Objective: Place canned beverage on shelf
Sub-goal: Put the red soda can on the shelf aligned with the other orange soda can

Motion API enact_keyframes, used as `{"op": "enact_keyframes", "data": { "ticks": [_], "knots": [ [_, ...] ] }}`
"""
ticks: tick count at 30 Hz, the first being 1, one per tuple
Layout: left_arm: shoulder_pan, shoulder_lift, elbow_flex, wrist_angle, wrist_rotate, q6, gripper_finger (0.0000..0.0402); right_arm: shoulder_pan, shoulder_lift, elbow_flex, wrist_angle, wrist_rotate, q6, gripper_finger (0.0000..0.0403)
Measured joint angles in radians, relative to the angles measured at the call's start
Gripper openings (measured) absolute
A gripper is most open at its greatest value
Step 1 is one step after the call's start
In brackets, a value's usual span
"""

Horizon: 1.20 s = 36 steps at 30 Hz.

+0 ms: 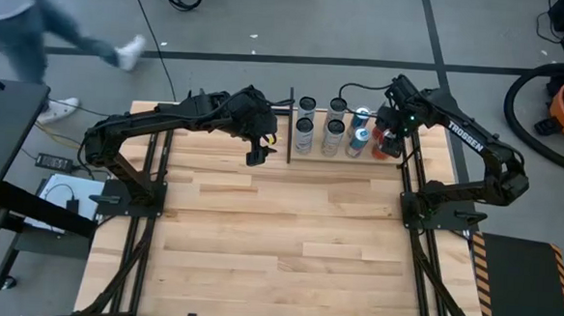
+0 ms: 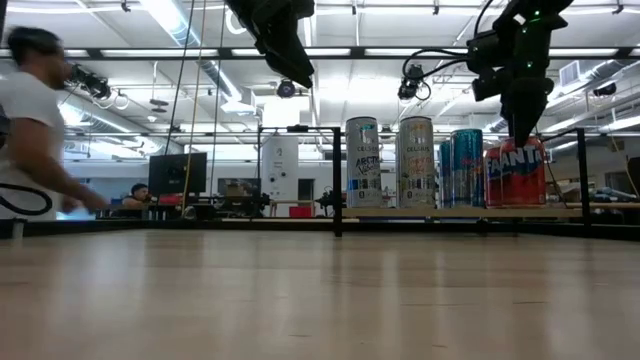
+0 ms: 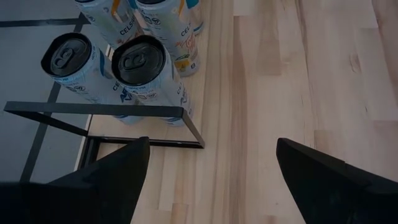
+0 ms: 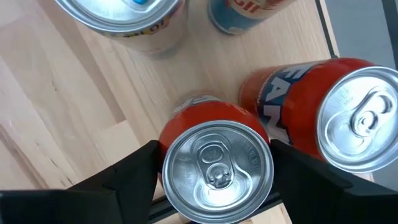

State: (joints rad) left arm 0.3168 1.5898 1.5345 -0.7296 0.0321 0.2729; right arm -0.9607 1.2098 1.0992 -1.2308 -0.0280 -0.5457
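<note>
The shelf (image 2: 460,212) stands at the table's far edge and carries several upright cans on their bases: tall white ones (image 1: 304,130), blue ones (image 2: 465,165) and two orange ones. My right gripper (image 1: 387,139) is over the shelf's right end, shut on one orange can (image 4: 217,171). The other orange can (image 4: 354,124) stands right beside that one. My left gripper (image 1: 255,157) hangs open above the tabletop, just off the shelf's left end, with nothing between its fingers (image 3: 112,180). My right gripper pinches the orange can between its two fingers (image 4: 134,171), one on each side just below the top rim (image 4: 166,155). The fingers come steeply from above, pointing down. The can stands upright with its base on the shelf (image 2: 515,205).
Black rods (image 3: 99,110) edge the shelf. The wide planked tabletop (image 1: 287,245) stretches toward the near edge. A person (image 1: 18,18) walks on the floor beyond the table's far left corner. A vacuum cleaner (image 1: 556,105) sits on the floor at the right.
</note>
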Motion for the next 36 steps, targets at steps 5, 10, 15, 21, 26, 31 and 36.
{"op": "enact_keyframes", "data": {
  "ticks": [5, 10, 15, 21, 26, 31, 36],
  "knots": [
    [0.0, 0.0, 0.0, 0.0, 0.0, 0.0, 0.0353, 0.0, 0.0, -0.001, -0.003, 0.024, 0.01, 0.0305],
    [0.0, 0.0, 0.0, 0.0, 0.0, 0.0, 0.0353, 0.001, 0.002, -0.003, -0.006, 0.034, 0.016, 0.0325],
    [0.0, 0.0, 0.0, 0.0, 0.0, 0.0, 0.0353, 0.001, 0.004, -0.006, -0.016, 0.033, 0.018, 0.0348],
    [0.0, 0.0, 0.0, 0.0, 0.0, 0.0, 0.0353, 0.001, 0.003, -0.006, -0.01, 0.025, 0.029, 0.0358],
    [0.0, 0.0, 0.0, 0.001, 0.0, 0.0, 0.0353, 0.001, -0.001, -0.005, -0.003, 0.05, 0.114, 0.0357],
    [0.0, 0.0, 0.0, 0.001, 0.0, -0.001, 0.0353, 0.001, -0.027, -0.004, -0.003, 0.055, 0.191, 0.0358],
    [0.0, 0.0, 0.0, 0.001, 0.0, -0.001, 0.0353, 0.003, -0.059, -0.003, -0.006, 0.054, 0.321, 0.0357]
  ]
}}
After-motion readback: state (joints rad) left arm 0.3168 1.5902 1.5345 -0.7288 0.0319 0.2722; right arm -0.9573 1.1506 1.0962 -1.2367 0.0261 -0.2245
